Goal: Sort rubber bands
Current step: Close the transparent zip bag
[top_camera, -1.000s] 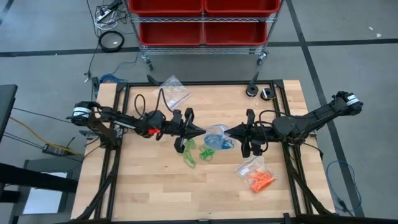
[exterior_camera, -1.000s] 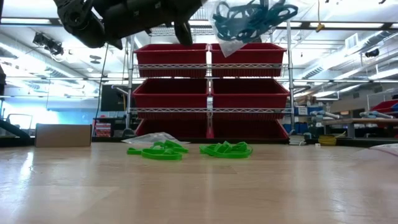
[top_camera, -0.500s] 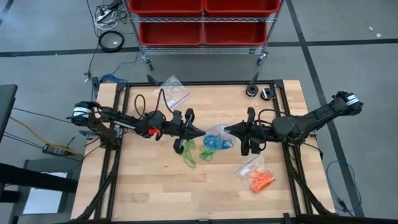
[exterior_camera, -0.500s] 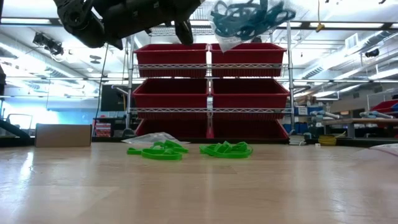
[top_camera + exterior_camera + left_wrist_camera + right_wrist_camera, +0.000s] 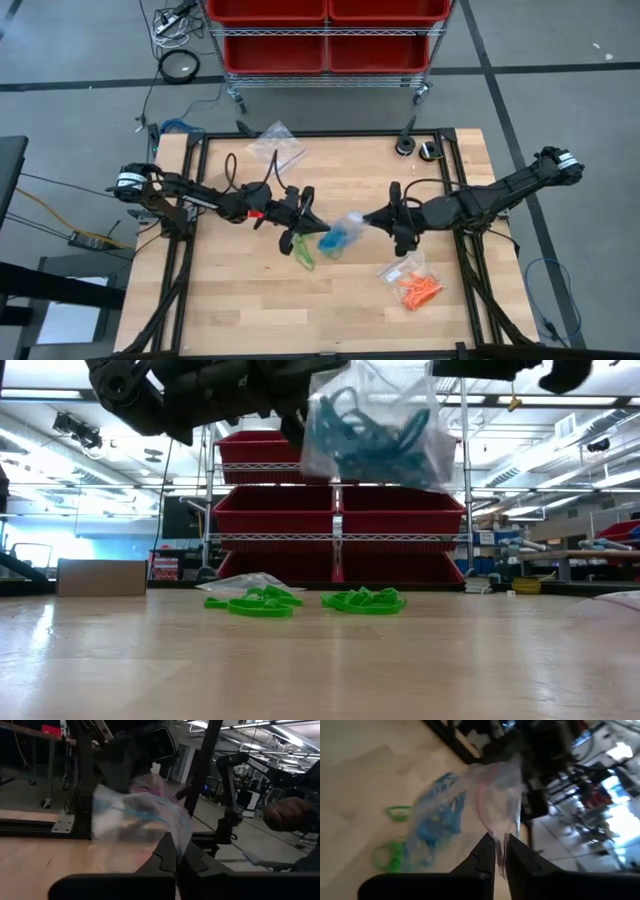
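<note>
A clear plastic bag (image 5: pixel 340 236) with blue rubber bands (image 5: pixel 372 432) inside hangs in the air over the table's middle. My left gripper (image 5: pixel 313 214) and my right gripper (image 5: pixel 366 220) meet at its top from either side, both shut on it. Two heaps of loose green rubber bands (image 5: pixel 255 602) (image 5: pixel 364 600) lie flat on the wooden table under the bag; from above they show as green bands (image 5: pixel 303 250). Orange rubber bands (image 5: pixel 418 288) lie in a second clear bag (image 5: pixel 398 268) at the near right. My left gripper pinches a top edge of the bag (image 5: pixel 176 836) between its two fingers, coming about level from the table's left. The bag hangs clear of the table. My right gripper pinches the bag's clear upper edge (image 5: pixel 499 836) between its fingers (image 5: pixel 486 851), slanting down from the table's right. The bag's filled part (image 5: pixel 436 822) sags below.
An empty clear bag (image 5: pixel 277 146) lies at the far left of the table. Two small round black things (image 5: pixel 416 148) sit at the far right edge. Red bins on a wire rack (image 5: pixel 340 510) stand beyond the far edge. A person's hand (image 5: pixel 290 814) shows in the room beyond.
Both grippers have tipped downward and sunk a little. The bag with the blue bands, earlier held high between them, has swung down and now hangs lower and toward the near edge, still clear of the table.
</note>
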